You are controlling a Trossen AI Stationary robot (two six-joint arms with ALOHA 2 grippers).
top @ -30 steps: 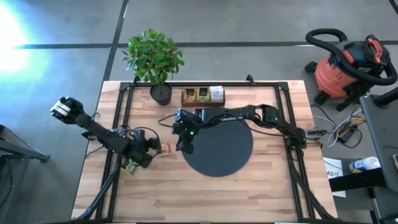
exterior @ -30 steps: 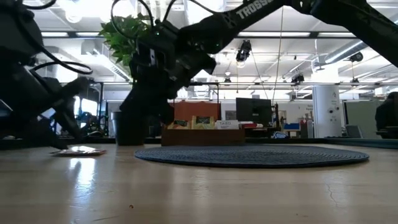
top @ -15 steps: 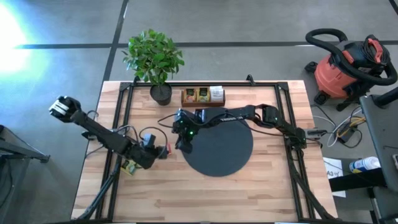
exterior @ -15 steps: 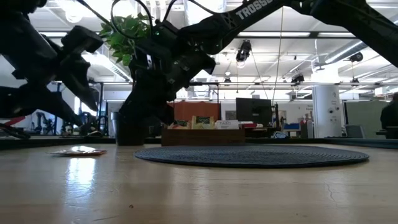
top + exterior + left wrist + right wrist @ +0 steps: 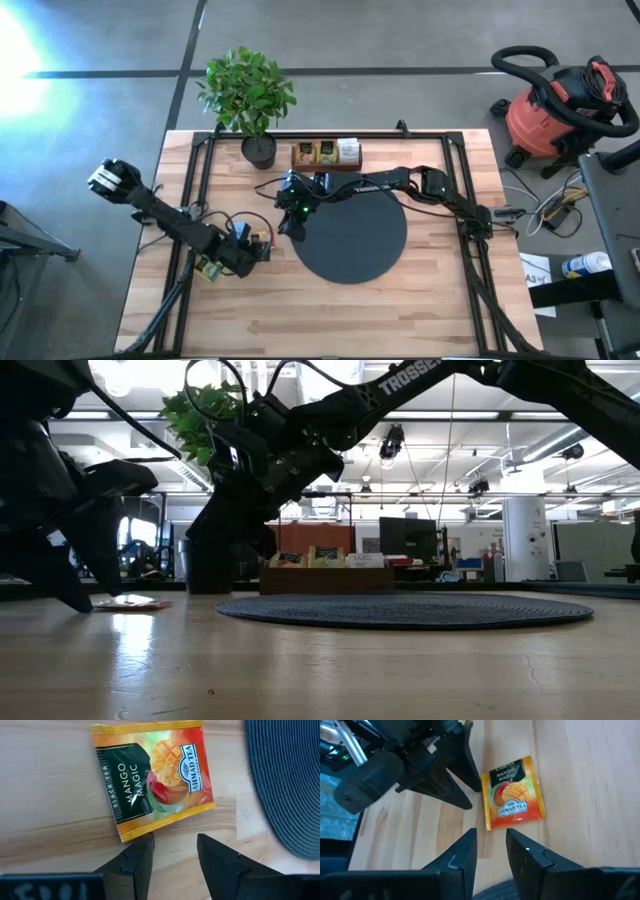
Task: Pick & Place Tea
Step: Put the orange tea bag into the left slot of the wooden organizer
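left end effector [image 5: 174, 851] lowered, sachet [image 5: 152, 777] beside mat edge [image 5: 285, 785]

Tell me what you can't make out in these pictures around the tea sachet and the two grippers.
- Tea sachet: hidden in the high view under the left gripper; a thin sliver edge-on in the low view.
- Wooden tray: sachet labels too small to read in the high view.
- Black disc: cut off by the edge in the left wrist view.
- Right gripper: fingertips hidden by its own body in the high view.
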